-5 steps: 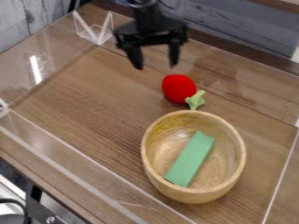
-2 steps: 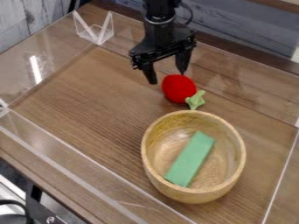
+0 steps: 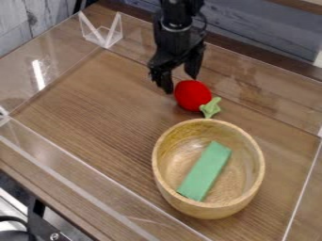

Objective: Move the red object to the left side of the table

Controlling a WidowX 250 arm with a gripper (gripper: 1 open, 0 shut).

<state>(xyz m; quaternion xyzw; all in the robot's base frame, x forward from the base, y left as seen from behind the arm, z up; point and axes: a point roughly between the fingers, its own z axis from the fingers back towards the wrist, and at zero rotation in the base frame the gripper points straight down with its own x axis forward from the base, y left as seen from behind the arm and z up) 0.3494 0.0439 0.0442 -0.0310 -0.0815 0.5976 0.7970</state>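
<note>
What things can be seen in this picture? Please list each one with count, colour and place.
Red fruit: one, red with green leafy end, on the table above the bowl.
Bowl: one, light wood, lower right.
Block: one, green, flat, inside the bowl.
Table: one, brown wood grain.
Walls: clear acrylic, around the table.
Gripper: one, black, open, pointing down, just above and left of the fruit.
</note>
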